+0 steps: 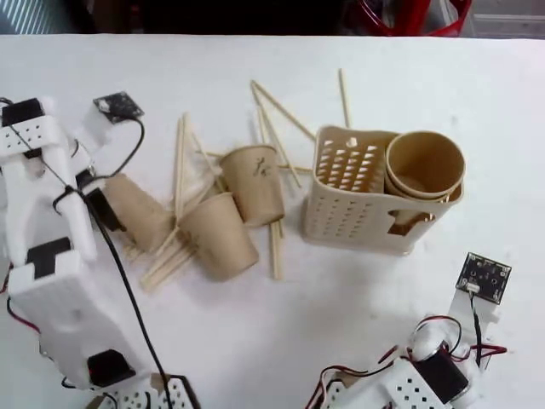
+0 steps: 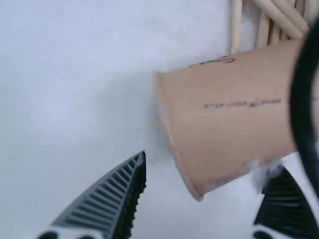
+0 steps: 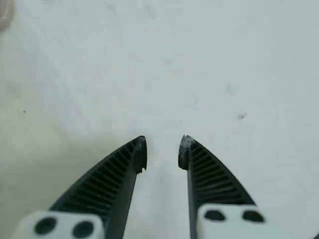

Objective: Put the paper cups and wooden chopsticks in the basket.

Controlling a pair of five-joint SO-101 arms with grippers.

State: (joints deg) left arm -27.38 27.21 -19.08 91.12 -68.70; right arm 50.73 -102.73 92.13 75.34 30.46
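Lying on its side at middle left of the high view: paper cup point(image 1: 140, 213), rim end between the spread fingers of the left gripper point(image 2: 209, 167), apparently lined up for a sideways grasp; contact hard to judge. Two more cups point(image 1: 220, 234) toppled beside it across scattered chopsticks point(image 1: 180, 166). Nested cups point(image 1: 423, 164) lodged in basket point(image 1: 341, 217), centre right. Right gripper point(image 3: 162, 147), lower right, over bare table point(image 1: 255, 341), fingers slightly apart, holding nothing.
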